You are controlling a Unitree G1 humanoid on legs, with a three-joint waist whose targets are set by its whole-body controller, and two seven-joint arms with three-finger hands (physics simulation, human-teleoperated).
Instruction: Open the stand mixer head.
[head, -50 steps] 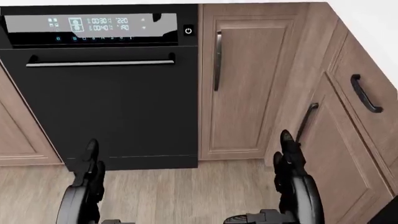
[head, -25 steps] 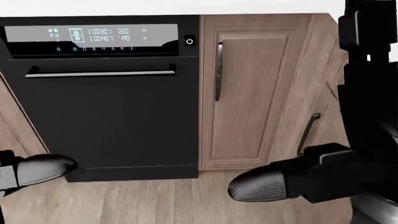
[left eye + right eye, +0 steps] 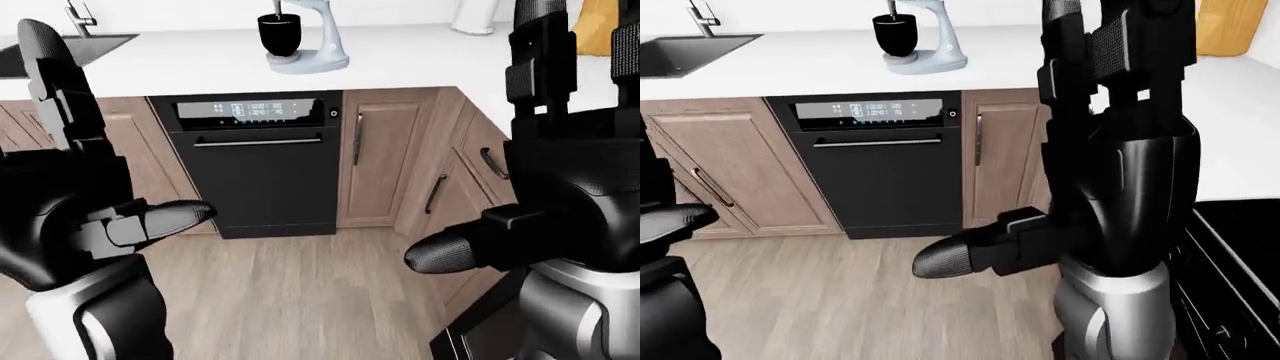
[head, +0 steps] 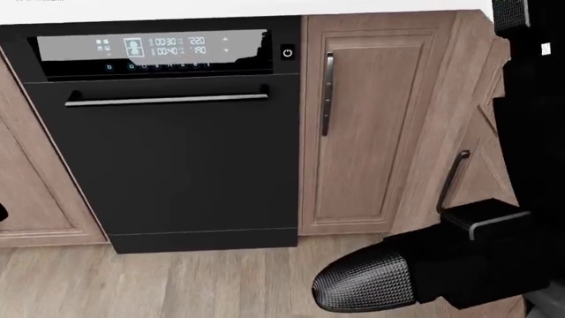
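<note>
Both hands are raised and hold nothing: the right hand point(image 3: 1110, 45) shows fingers together, as does the left hand point(image 3: 60, 82). Neither is near the stand mixer point(image 3: 300, 37), which stands well apart on the white countertop point(image 3: 420, 64) above the dishwasher point(image 3: 255, 161), so the robot likely needs to step closer.
</note>
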